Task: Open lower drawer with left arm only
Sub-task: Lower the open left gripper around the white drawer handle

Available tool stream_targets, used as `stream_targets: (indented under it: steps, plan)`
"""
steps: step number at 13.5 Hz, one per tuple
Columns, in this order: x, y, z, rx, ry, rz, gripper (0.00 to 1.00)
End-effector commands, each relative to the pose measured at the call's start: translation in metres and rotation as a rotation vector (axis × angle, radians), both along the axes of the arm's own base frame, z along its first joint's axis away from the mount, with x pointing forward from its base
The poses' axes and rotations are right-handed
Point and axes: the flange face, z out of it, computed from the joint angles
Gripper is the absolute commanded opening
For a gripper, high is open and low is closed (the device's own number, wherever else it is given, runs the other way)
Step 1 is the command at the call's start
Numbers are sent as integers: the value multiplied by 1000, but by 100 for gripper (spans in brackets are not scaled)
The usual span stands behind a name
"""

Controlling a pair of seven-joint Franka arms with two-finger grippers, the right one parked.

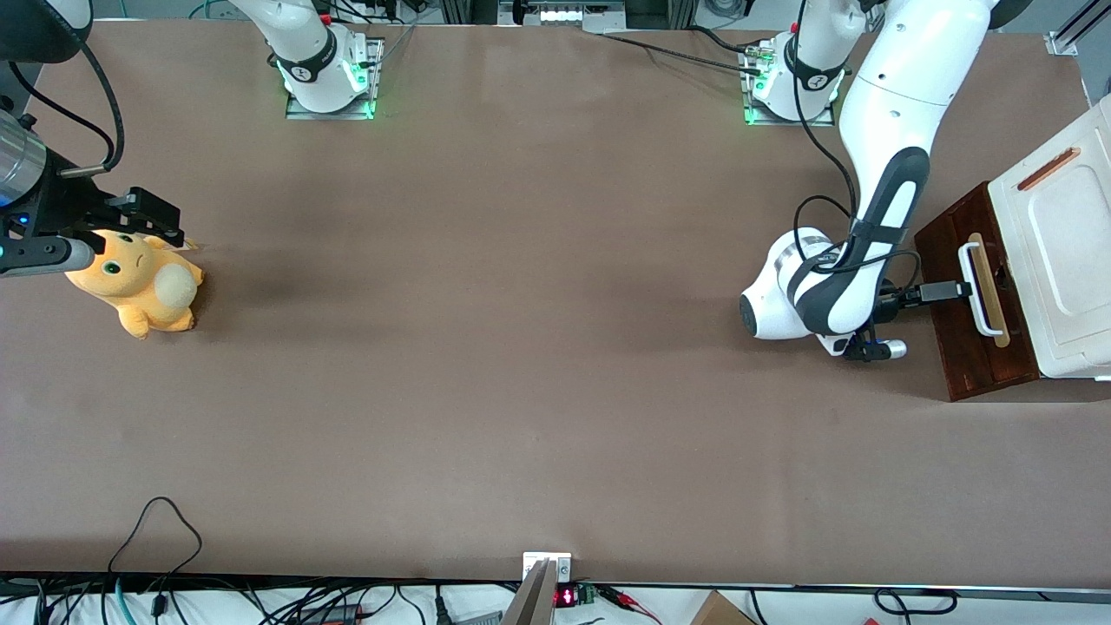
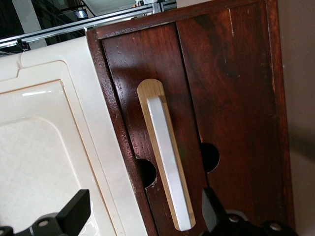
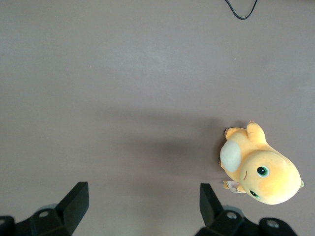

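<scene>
Our gripper [image 1: 953,290] sits at the white handle [image 2: 167,162] of the lower drawer [image 1: 963,299], fingers [image 2: 74,212] spread wide, gripping nothing. If we pull before closing, we judge they slip off.

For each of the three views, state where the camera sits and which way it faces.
Front view: high above the table, looking down on both arm bases, the left arm and its gripper at the white handle.
Left wrist view: on the working wrist, facing the lower drawer; open fingertips flank the handle.
Right wrist view: facing table and plush toy.
Front and left wrist views share handle and drawer.
</scene>
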Motion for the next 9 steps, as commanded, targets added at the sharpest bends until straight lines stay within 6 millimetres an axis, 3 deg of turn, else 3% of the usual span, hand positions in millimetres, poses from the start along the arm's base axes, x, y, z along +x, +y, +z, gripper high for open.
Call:
stream_targets:
  steps: [1,9]
  plan:
    - [-5,12,-9,23,13,-14,100]
    - [-12,36,-23,48,46,-8,100]
